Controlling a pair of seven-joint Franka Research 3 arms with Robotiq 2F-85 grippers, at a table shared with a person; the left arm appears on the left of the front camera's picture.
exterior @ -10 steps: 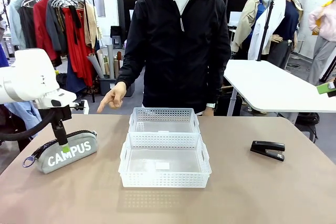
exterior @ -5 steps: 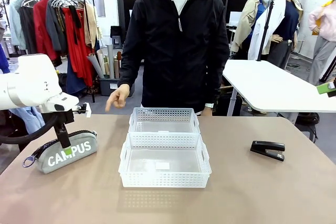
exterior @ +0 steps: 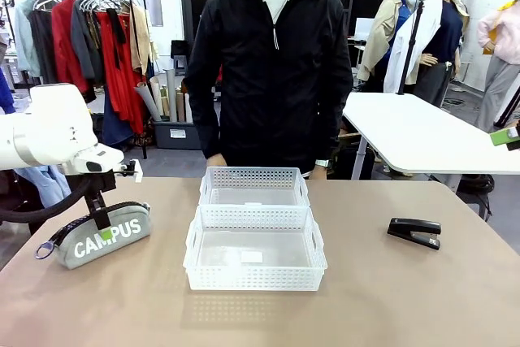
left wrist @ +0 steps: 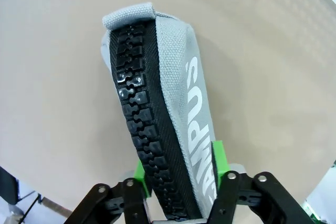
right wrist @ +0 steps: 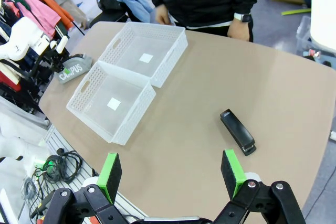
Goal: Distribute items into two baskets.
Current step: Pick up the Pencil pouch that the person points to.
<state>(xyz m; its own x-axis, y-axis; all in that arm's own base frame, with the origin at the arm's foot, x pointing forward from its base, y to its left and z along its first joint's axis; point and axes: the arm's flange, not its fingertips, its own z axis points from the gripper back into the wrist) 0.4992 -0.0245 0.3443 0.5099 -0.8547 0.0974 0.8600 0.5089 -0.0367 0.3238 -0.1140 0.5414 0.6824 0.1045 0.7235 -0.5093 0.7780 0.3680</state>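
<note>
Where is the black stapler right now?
In the front view, the black stapler lies flat on the table's right side, well clear of the near white basket to its left.

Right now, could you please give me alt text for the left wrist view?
The left pincer grips a grey CAMPUS pouch between its green pads, black zipper facing up, on a tan table.

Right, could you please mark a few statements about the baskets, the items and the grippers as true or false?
The near basket and the far basket are both empty: true.
The stapler lies in the near basket: false, it lies on the table, right of the baskets.
The left gripper straddles the grey pouch: true.
The right gripper holds the stapler: false, it is open and empty.
</note>
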